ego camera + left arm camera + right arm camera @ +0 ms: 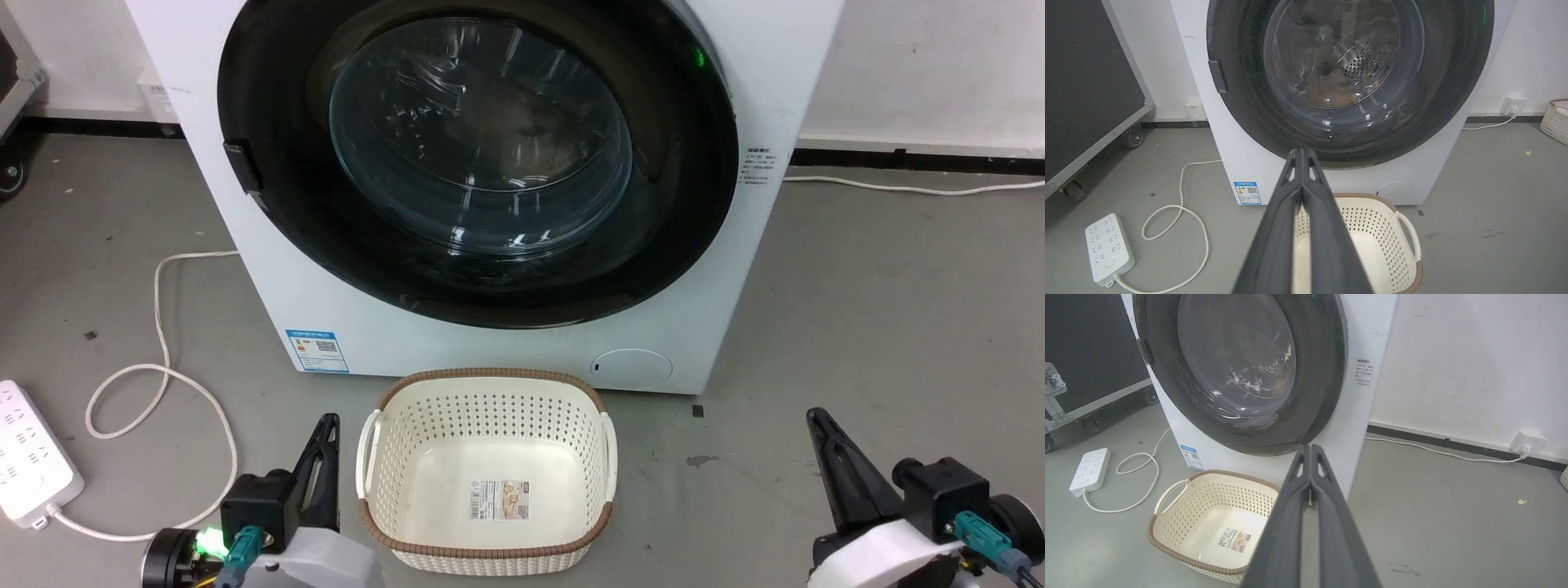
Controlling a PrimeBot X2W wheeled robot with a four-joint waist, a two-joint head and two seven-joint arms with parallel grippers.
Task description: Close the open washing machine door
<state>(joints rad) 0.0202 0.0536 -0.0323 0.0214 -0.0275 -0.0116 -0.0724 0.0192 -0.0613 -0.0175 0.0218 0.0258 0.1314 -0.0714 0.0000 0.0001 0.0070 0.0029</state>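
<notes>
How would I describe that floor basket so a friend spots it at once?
Find the big white front-loading washing machine. On the grey floor just before it sits a cream perforated plastic basket; its brown woven rim sets it apart from the white power strip at left.

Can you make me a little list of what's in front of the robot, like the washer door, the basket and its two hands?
door: washing machine door looks shut, flat against the washing machine front
basket: cream, on the floor before the machine, a label inside
left gripper: shut, holding nothing, beside the basket
right gripper: shut, holding nothing, apart from the basket
power strip: white, on the floor at the robot's left
</notes>
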